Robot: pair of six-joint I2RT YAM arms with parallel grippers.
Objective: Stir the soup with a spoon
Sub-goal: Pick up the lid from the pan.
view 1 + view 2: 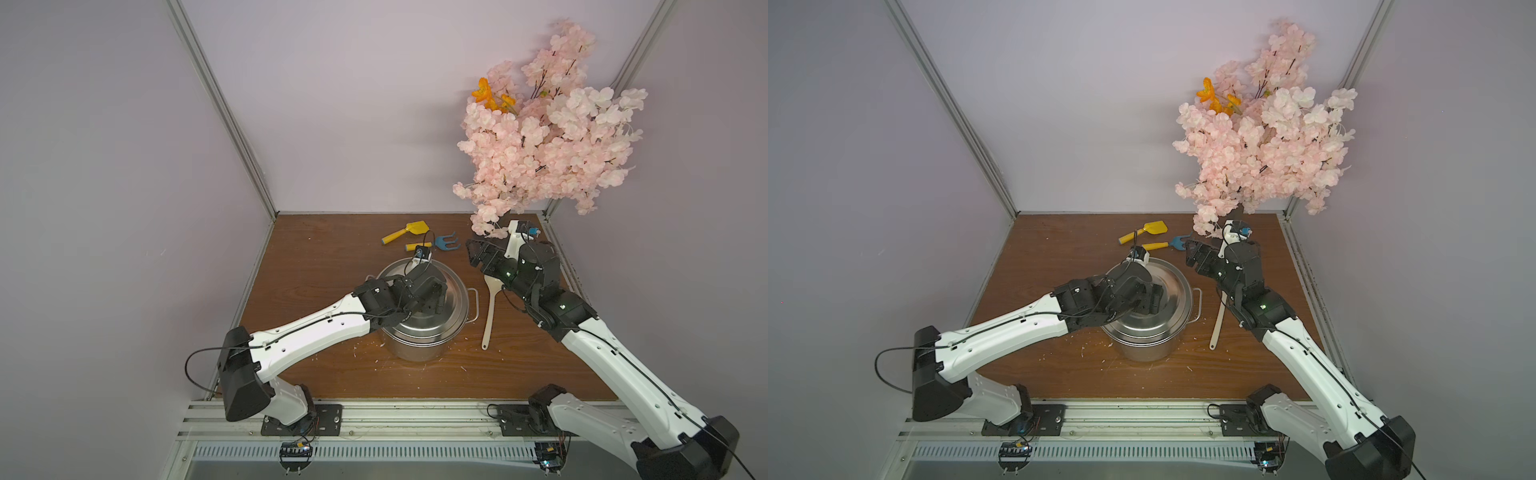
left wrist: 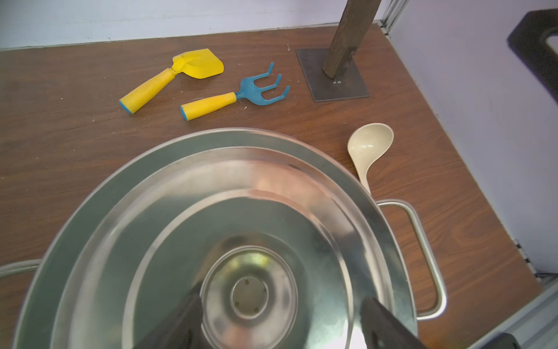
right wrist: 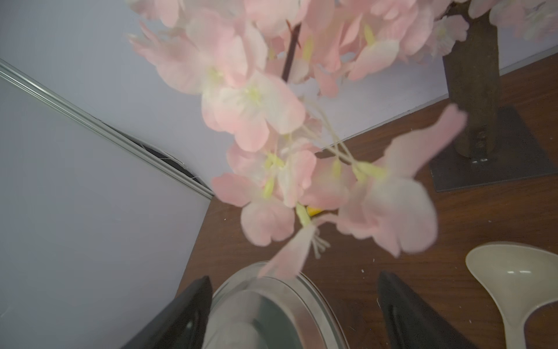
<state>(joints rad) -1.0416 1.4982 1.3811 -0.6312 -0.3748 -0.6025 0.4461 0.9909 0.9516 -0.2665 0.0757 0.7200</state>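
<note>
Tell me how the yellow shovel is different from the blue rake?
The shovel has a flat, wide scoop; the rake has three curved prongs. The shovel's head is yellow like its handle; the rake's head is blue on a yellow handle. In both top views the shovel lies left of the rake and farther back. Both have yellow handles with blue end caps and lie flat on the wooden table.

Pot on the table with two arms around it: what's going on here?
The left gripper is down at the lid, which sits on the steel pot. Its jaws are open on either side of the knob, not clamped. The cream ladle lies untouched on the table beside the pot. The right gripper hangs open and empty near the ladle's bowl end, among the pink blossoms. No stirring has begun.
</note>
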